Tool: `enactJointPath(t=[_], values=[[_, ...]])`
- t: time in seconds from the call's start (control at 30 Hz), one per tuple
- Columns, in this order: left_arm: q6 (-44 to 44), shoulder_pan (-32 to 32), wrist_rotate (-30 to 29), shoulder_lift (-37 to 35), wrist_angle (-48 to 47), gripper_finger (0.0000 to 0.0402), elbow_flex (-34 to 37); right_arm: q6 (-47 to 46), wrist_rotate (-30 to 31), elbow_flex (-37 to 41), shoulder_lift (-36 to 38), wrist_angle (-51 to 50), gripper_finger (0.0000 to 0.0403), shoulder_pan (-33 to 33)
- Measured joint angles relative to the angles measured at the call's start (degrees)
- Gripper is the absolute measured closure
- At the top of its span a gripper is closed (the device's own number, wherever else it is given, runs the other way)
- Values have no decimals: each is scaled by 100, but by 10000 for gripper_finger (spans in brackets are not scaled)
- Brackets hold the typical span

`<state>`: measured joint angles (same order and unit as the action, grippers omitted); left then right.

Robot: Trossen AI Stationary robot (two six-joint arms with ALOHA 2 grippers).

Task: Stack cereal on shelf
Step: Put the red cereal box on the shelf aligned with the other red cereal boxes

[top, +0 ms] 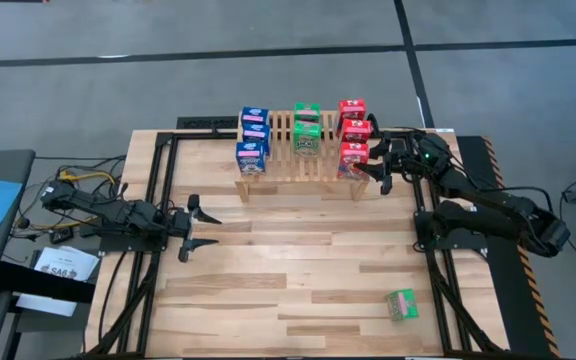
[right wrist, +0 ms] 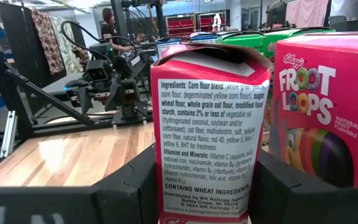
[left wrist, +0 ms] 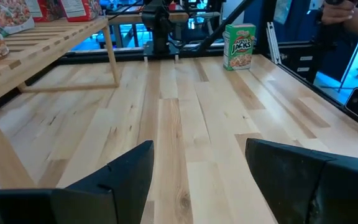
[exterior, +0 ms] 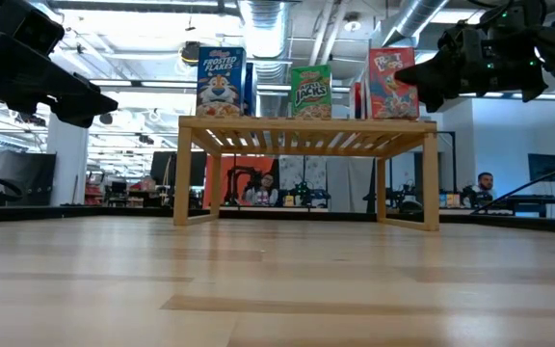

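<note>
Between the two dark fingers of my right gripper (right wrist: 204, 186) stands a red cereal box (right wrist: 209, 134), its ingredient panel facing my wrist camera; my fingers are closed on its broad faces and I am grasping it. It is the front box of the red row at the right end of the shelf (top: 286, 172), just in front of two more red boxes (top: 353, 118). From overhead I cannot tell whether its base already rests on the slats.

To do this step well, I judge I should bring the base flat on the slats, square with the Froot Loops box (right wrist: 325, 118) just beside it, and only then let go. Opening the fingers evenly and backing straight out, away from the shelf, should keep me from clipping the neighbour or tipping the row.

My right arm reaches in from the shelf's right side, wrist roughly level, gripper at box height above the slats.

My left gripper (top: 196, 227) hangs over the bare table well in front of the shelf's left end, fingers apart and gripping nothing.

On the shelf, three blue boxes (top: 253, 140) fill the left end and two green boxes (top: 307, 128) the middle. One green box (top: 402, 304) stands on the table, well in front of the shelf's right end, and I judge it is next.
</note>
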<state>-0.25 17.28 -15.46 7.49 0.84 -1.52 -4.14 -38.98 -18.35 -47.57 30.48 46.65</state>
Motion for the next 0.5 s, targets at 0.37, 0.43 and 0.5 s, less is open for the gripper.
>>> enactJointPath(t=[0.37,0.43,0.5], values=[[1,0,3,0,-3,158,0,-149,0,0,0,1,204,0],[2,0,4,0,-2,158,0,-146,0,0,0,0,204,0],[2,0,4,0,-4,158,0,-145,0,0,0,1,204,0]])
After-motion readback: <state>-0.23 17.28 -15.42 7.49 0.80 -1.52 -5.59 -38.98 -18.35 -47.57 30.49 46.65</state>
